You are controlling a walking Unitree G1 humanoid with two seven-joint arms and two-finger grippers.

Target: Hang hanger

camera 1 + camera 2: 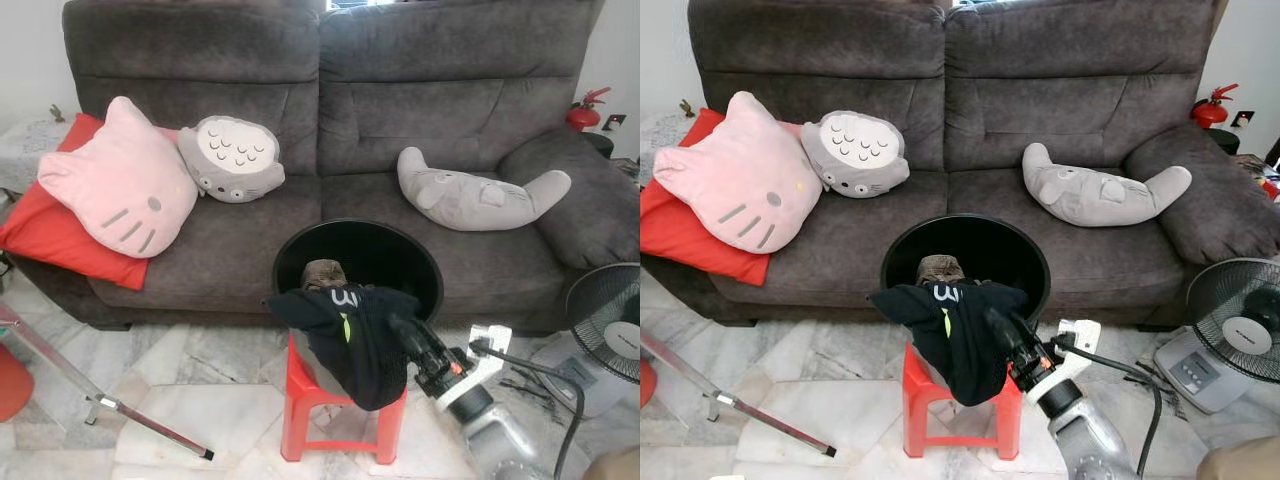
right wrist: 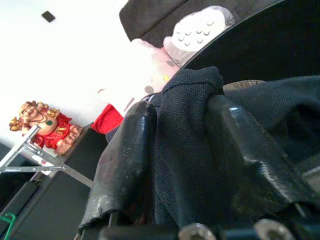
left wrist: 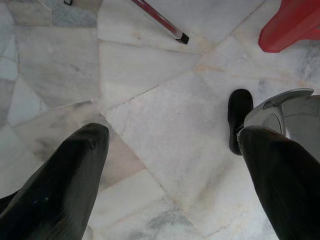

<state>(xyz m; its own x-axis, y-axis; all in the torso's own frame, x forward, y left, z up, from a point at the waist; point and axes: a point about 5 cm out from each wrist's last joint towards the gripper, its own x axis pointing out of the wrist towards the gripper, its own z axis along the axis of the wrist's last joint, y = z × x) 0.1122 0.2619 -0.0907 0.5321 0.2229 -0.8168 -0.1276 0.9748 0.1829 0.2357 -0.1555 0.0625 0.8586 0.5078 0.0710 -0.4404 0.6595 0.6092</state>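
Black shirt lower middle of frame is pinched in our right hand, so we should lift it slow off the basket; left hand hangs spread apart.

A basket stood on a stool before the sofa. A garment hung over its front rim. A fan stood right of it.
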